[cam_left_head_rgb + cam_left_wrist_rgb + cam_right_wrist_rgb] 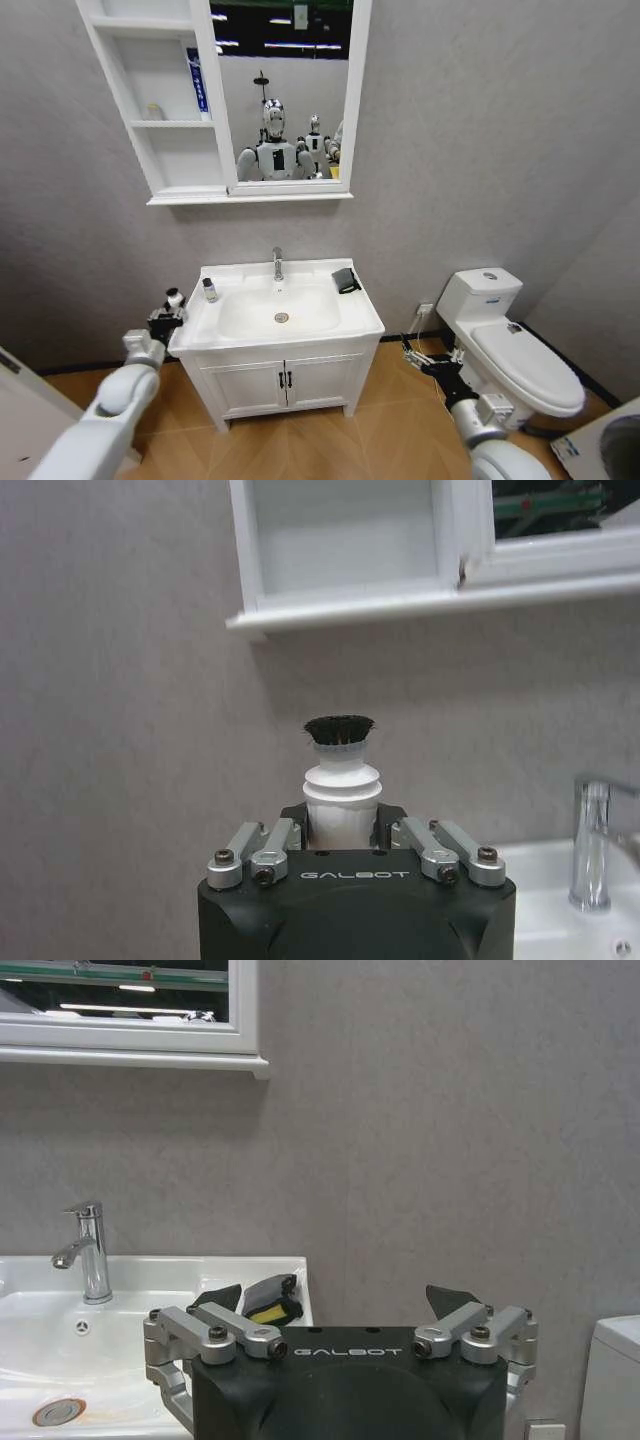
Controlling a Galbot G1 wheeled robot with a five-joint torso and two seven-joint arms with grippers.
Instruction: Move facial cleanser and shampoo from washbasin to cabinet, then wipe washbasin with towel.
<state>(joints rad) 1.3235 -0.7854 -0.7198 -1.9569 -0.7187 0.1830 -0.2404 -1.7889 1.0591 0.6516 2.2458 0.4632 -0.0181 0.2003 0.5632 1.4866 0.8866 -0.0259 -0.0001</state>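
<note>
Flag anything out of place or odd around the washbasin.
Nothing spilled or damaged. The towel lies rumpled at the washbasin's back right corner, and the left gripper holds a white brush beside the basin.

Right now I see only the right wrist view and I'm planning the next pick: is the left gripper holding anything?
Observer: Yes. The left gripper is shut on a white brush with black bristles, beside the left edge of the washbasin.
Operator: Is anything on the basin besides the towel?
Observer: One small bottle stands upright to the left of the tap. The towel lies at the back right corner.
Operator: Is anything in the cabinet?
Observer: The middle shelf of the cabinet holds a blue item at its right end.
</note>
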